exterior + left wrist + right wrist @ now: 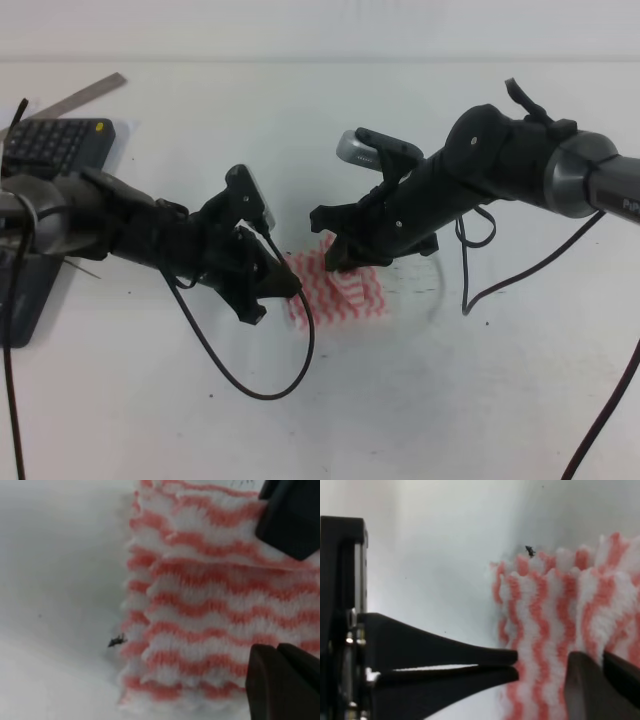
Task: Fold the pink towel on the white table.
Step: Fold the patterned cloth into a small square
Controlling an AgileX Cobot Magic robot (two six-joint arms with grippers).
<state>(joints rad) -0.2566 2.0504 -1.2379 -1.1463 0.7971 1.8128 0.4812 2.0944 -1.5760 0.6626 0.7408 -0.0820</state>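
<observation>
The pink towel (345,295) lies folded into a small layered rectangle on the white table (450,400), its pink-red and white wavy stripes showing. My left gripper (275,298) is at the towel's left edge. In the left wrist view its fingers (290,515) are close together at the towel (210,610), closed, holding nothing. My right gripper (335,245) is low over the towel's upper middle. In the right wrist view its fingertips (510,662) are together, closed on the towel's raised fold.
A dark grey keyboard (50,145) and a metal strip (85,97) lie at the far left. Black cables loop on the table in front of the left arm (270,380) and beside the right arm (470,290). A tiny dark speck (116,640) sits by the towel's edge.
</observation>
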